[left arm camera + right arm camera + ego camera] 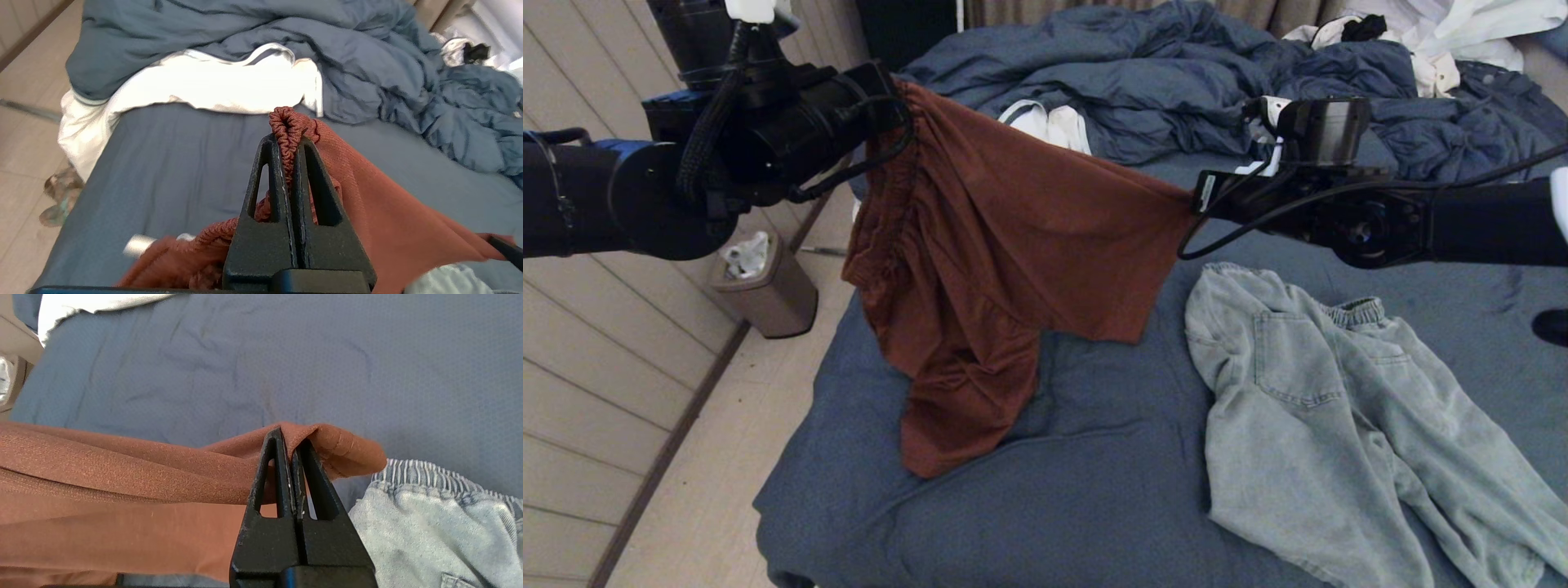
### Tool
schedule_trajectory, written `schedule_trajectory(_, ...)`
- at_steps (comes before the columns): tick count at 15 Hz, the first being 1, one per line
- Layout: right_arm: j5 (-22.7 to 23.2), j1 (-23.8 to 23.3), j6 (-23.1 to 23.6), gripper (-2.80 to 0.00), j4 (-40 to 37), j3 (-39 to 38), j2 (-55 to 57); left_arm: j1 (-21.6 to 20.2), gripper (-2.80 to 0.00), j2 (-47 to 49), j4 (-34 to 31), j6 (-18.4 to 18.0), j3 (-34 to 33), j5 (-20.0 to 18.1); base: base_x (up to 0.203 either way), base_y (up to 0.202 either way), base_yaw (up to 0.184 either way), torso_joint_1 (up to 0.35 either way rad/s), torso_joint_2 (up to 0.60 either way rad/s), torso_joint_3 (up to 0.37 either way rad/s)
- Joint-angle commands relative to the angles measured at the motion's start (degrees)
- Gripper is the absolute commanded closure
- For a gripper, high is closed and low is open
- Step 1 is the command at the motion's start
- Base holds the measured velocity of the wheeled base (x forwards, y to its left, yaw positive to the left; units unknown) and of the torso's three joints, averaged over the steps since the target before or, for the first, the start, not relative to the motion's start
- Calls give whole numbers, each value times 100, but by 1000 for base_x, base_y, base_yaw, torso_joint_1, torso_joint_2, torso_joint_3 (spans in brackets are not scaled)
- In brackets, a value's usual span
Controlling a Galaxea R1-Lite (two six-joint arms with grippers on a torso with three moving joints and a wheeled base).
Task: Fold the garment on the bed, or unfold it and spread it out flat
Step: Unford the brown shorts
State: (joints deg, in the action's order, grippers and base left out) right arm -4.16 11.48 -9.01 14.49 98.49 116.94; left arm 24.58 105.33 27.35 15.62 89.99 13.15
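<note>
Rust-brown shorts [996, 245] hang in the air above the bed [1094, 490], stretched between both arms, with one leg drooping onto the slate-blue sheet. My left gripper [288, 141] is shut on the gathered elastic waistband [290, 122] at the upper left. At the right, my right gripper [288, 443] is shut on a folded hem corner of the shorts [339, 445]. In the head view the left gripper [903, 102] and the right gripper [1196, 196] hold the cloth taut between them.
Pale denim shorts [1339, 416] lie flat on the sheet under the right arm. A rumpled blue duvet [1160, 73] and white linens [1445, 33] pile at the far end. A small bin [764, 286] stands on the floor left of the bed.
</note>
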Motion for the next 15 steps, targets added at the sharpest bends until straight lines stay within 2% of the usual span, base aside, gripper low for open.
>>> schedule_trajectory(1,-13,14,-17,0,6,-89,-88,11,0,-150,-28,4,-131,19,0,0,0,0,0,0)
schedule_trajectory(5,2,159,-12,0,1,-1050,-1171,261,0,-1440,-389,-27,-1315,-20,0,0,0,0,0,0)
schedule_trajectory(9,33,592,9,0,-36,-2206,-2564,359,0,-2955,-1101,-32,-2338,-66,0,0,0,0,0,0)
schedule_trajectory(12,41,820,26,0,-295,-2755,-3428,383,0,-3786,-1747,-35,-2649,-76,0,0,0,0,0,0)
schedule_trajectory(15,51,1202,39,0,-1160,-2919,-3892,435,0,-4302,-2221,-11,-2909,-93,0,0,0,0,0,0)
